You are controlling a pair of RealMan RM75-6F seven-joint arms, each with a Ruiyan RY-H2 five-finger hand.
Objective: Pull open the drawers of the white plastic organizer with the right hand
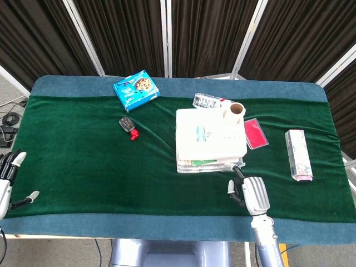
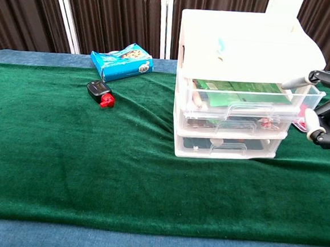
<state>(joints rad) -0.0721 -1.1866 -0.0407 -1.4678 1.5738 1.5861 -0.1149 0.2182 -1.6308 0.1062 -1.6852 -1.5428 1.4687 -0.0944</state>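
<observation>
Bare cloth (image 2: 93, 169) L of organizer (image 2: 235, 106), pink packet (image 1: 255, 133) crowds R

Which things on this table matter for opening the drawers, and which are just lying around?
For the job:
white plastic three-drawer organizer
right hand

Lying about:
blue cookie box
black and red small gadget
pink flat packet
long white patterned box
tape roll

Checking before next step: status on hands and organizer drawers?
Right hand mostly closed beside the top drawer, fingertip at its right corner, holding nothing. Left hand open at the table edge. White organizer drawers barely out. Handles unobstructed.
</observation>
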